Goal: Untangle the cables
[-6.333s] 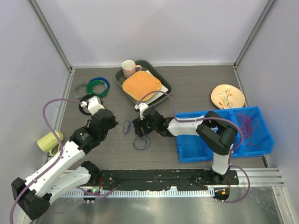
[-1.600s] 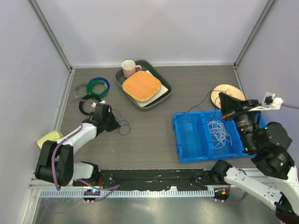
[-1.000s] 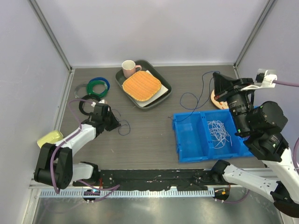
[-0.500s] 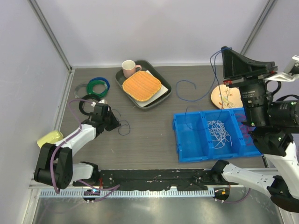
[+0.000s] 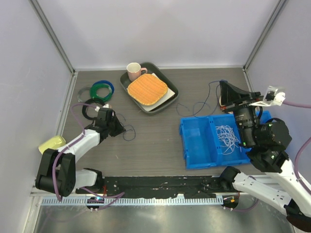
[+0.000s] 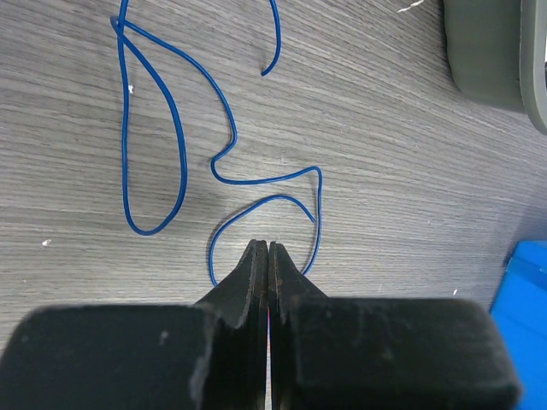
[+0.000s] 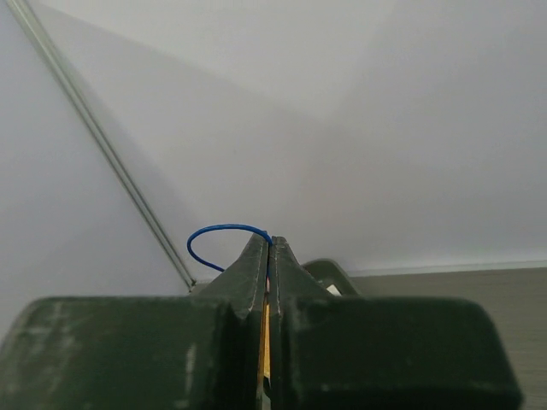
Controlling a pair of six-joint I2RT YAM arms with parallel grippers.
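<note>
A thin blue cable [image 6: 175,128] lies in loose loops on the wooden table; in the top view these loops [image 5: 129,133] are beside my left gripper [image 5: 119,129]. That left gripper [image 6: 263,248] is shut low over the table, and one loop runs under its fingertips; I cannot tell whether it is pinched. My right gripper [image 5: 222,87] is raised above the far edge of the blue bin [image 5: 197,143], shut on another blue cable [image 5: 208,93] that hangs in the air. From its tips [image 7: 268,239] the blue cable [image 7: 214,231] arcs out. White cables [image 5: 227,136] lie in the bin's middle compartment.
A dark tray [image 5: 170,94] with an orange cloth [image 5: 147,89] and a pink mug [image 5: 134,72] stands at the back. Green, blue and black ring coils [image 5: 99,90] sit at the far left, and a yellow-green mug [image 5: 50,144] at the left edge. The right arm hides the bin's right part.
My right gripper has risen from low over the table, now shut on the blue cable, and the cable's slack now hangs by the bin. The left arm has moved down.
</note>
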